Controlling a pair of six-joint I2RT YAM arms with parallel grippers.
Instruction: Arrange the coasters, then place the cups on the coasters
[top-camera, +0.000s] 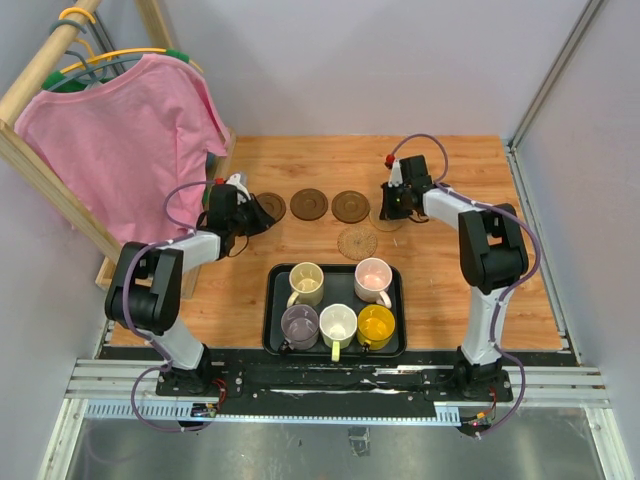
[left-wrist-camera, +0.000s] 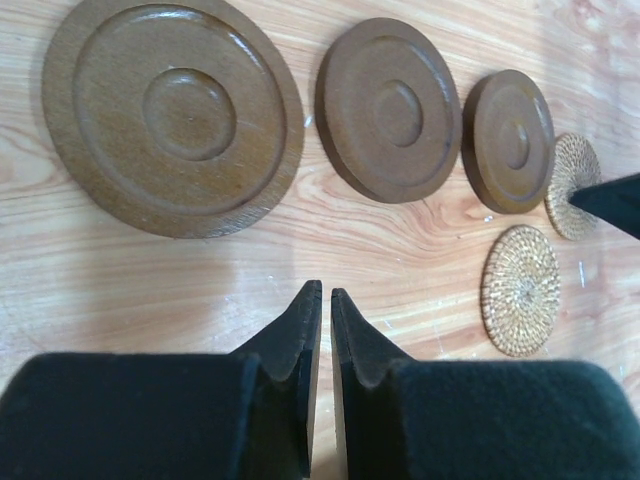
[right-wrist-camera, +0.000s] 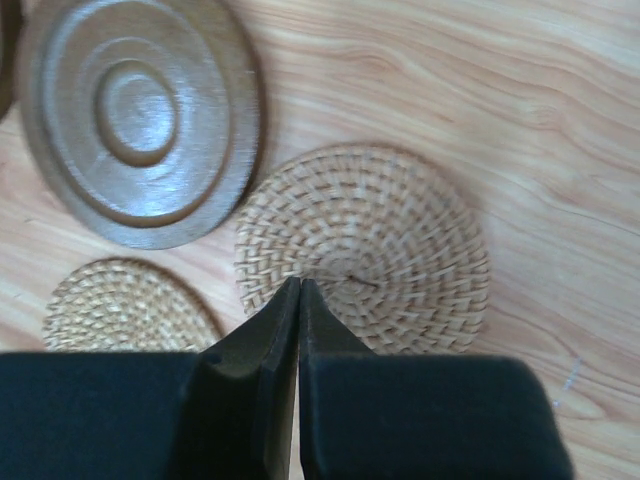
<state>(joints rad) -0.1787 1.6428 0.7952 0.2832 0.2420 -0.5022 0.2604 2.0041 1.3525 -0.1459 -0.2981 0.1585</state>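
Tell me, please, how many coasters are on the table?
5. Three dark brown coasters lie in a row. One woven coaster ends that row, under the right gripper; the other woven coaster lies between row and tray. None seems hidden.

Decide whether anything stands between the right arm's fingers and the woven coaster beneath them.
Nothing visible does. The shut right fingers point straight at the near edge of the woven coaster. A brown coaster and a second woven coaster lie off to the side, clear of that path.

Three dark brown coasters (top-camera: 309, 204) lie flat in a row beyond the tray (top-camera: 340, 288), two woven tan coasters (top-camera: 357, 242) nearer it; five upright cups (top-camera: 338, 322) stand inside it
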